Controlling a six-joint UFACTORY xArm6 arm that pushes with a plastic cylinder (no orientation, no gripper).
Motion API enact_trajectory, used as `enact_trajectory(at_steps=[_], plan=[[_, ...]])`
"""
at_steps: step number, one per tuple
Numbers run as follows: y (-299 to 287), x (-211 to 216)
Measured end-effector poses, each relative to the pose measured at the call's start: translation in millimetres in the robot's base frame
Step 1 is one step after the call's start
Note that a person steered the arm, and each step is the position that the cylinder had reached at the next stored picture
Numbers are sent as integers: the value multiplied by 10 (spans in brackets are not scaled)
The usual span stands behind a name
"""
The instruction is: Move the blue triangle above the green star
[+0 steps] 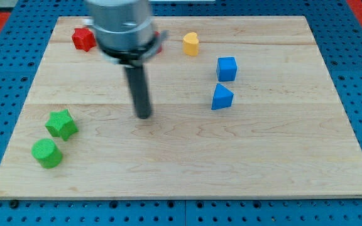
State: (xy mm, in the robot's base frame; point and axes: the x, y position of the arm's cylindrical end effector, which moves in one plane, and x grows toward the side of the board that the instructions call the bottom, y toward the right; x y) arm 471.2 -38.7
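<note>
The blue triangle point(221, 98) lies on the wooden board right of centre. The green star point(61, 123) lies near the board's left edge, low in the view. My tip point(143, 115) is moving low over the board between them, well left of the blue triangle and right of the green star, touching neither block.
A blue cube point(227, 68) sits just above the blue triangle. A green cylinder point(46, 153) lies just below the green star. A yellow block point(191, 44) and a red block point(83, 39) lie near the top edge; another red block point(158, 45) is mostly hidden behind the arm.
</note>
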Motion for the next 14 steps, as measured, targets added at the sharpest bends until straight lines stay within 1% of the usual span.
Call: enact_trajectory(at_steps=[1,2,3,4,5,6,7,8,9,10,11,12,14], plan=[[1001,-187],[1615,-140],[2210,-406],[2238,-795],[1625,-745],[1299,-322],[1050,-114],[872,-232],[490,-505],[156,-543],[125,-353],[-28,-243],[-555,-305]])
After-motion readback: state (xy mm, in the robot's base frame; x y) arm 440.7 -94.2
